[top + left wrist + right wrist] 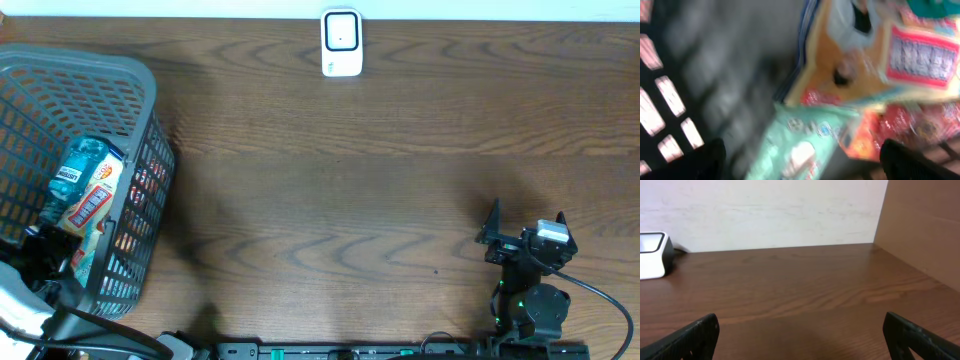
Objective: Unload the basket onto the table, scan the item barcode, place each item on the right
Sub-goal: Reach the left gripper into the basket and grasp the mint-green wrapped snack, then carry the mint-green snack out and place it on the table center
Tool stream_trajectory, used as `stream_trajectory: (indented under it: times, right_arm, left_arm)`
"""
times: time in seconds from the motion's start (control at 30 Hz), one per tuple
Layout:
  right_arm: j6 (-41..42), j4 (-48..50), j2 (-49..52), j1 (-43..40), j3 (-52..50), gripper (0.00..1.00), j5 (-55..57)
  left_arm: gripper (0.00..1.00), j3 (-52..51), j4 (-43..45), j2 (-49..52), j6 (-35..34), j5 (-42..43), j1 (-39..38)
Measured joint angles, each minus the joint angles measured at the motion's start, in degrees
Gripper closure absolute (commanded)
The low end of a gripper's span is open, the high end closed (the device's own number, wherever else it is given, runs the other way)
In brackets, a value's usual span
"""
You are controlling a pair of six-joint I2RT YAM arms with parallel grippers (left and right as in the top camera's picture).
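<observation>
My released left end effector [802, 155] hangs over the orange snack packet [95, 195] in the basket [140, 90], frame left; I'd pinch a free edge squarely, right end effector [526, 228] released, empty, lower right.

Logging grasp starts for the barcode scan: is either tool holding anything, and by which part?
Nothing is held. The left tool is open over the packets in the basket; the right tool is open over the table.
</observation>
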Motion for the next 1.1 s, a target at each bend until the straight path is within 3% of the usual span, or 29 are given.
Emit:
stream_trajectory:
  times: [0.37, 0.43, 0.6, 0.67, 1.1]
  right_arm:
    - [0.0, 0.0, 0.0, 0.0, 0.0, 0.01, 0.0]
    - [0.0, 0.0, 0.0, 0.0, 0.0, 0.01, 0.0]
    - [0.0, 0.0, 0.0, 0.0, 0.0, 0.01, 0.0]
    - [0.0, 0.0, 0.0, 0.0, 0.0, 0.01, 0.0]
    - [0.0, 0.0, 0.0, 0.0, 0.0, 0.01, 0.0]
  left_arm:
    - [0.0, -14.4, 11.6, -0.2, -0.9, -1.6, -0.4]
    - [0.08, -14.8, 12.1, -0.7, -1.2, -1.4, -0.3]
    - [0.61, -15.3, 12.1, -0.7, -1.4, 0.5, 0.0]
    - [0.92, -15.8, 11.9, -0.7, -1.5, 1.8, 0.0]
    - [0.93, -13.7, 9.8, -4.1, -5.1, 6.5, 0.2]
